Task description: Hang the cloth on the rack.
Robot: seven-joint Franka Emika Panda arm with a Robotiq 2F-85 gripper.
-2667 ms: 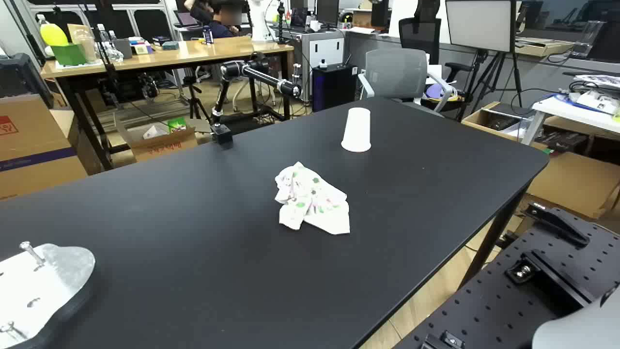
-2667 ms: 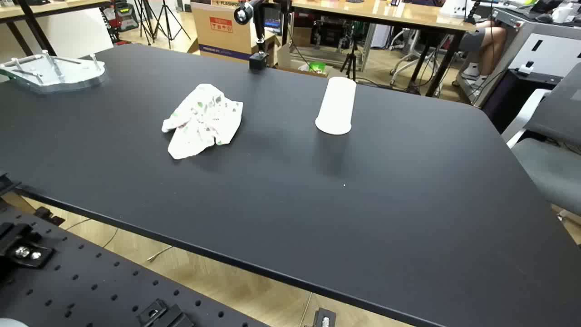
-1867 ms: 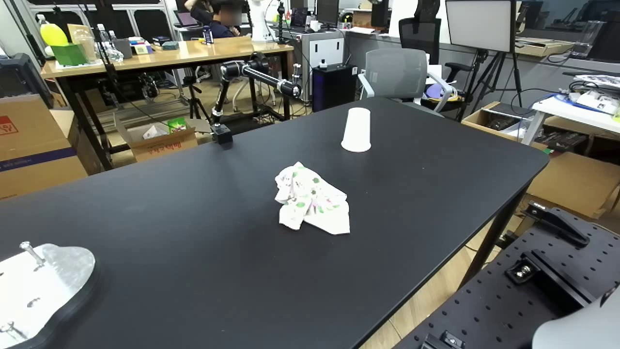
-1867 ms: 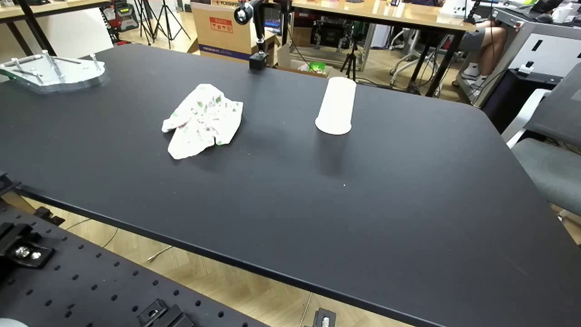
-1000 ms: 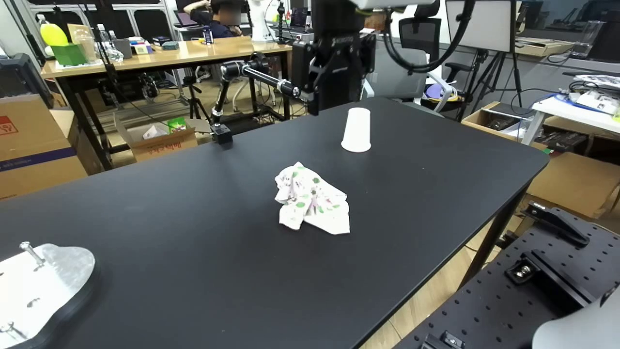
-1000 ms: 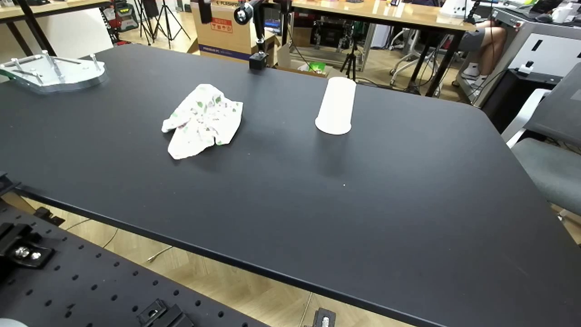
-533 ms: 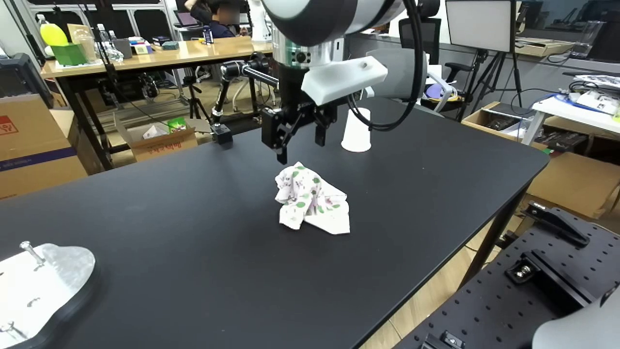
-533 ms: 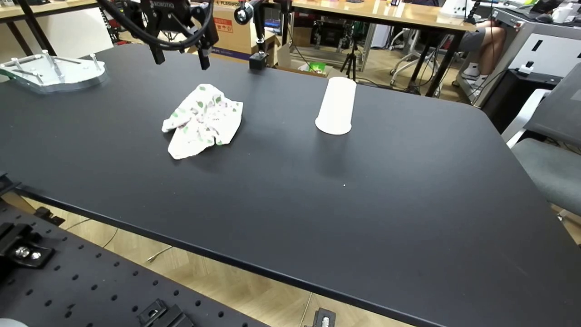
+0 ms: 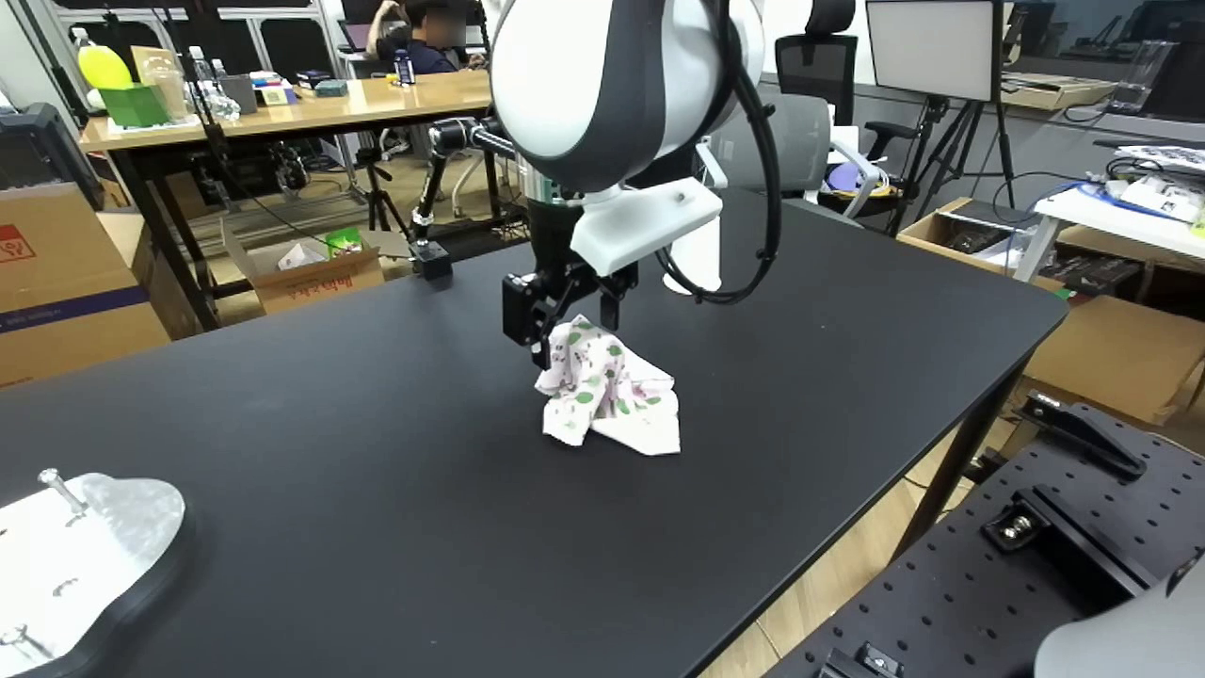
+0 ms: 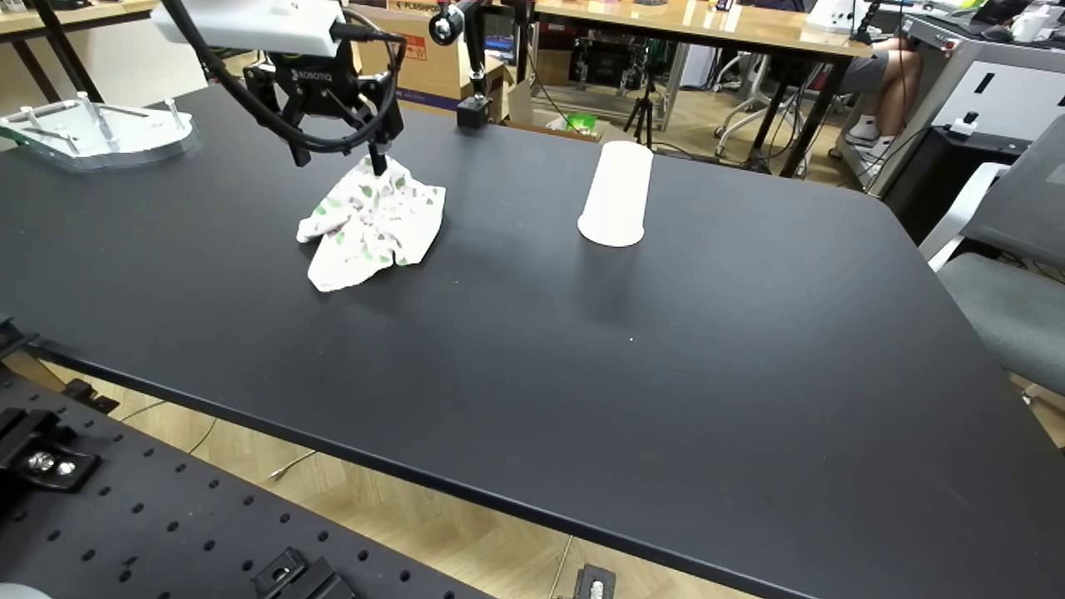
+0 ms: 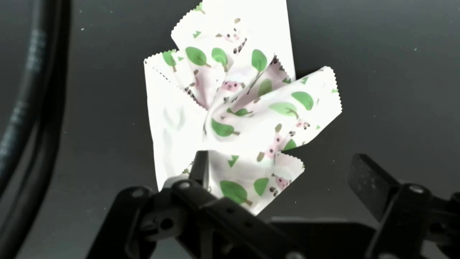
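Both exterior views: bright | table (image 10: 790, 291): soft sheen | wrist view: cloth (image 11: 233, 118) partly overexposed, cable (image 11: 28, 79) blurred

smooth cloth (image 11: 244, 118), matt tabletop (image 10: 541, 383), slightly glossy cable (image 11: 28, 79), cardboard box (image 9: 75, 268)

The gripper (image 9: 575, 343), fingers apart, is at the far side of the crumpled cloth (image 9: 612, 395) on the tabletop (image 9: 424, 546). Farther away stands a white cup (image 9: 700, 252), partly hidden. At the near left lies the rack (image 9: 141, 518).
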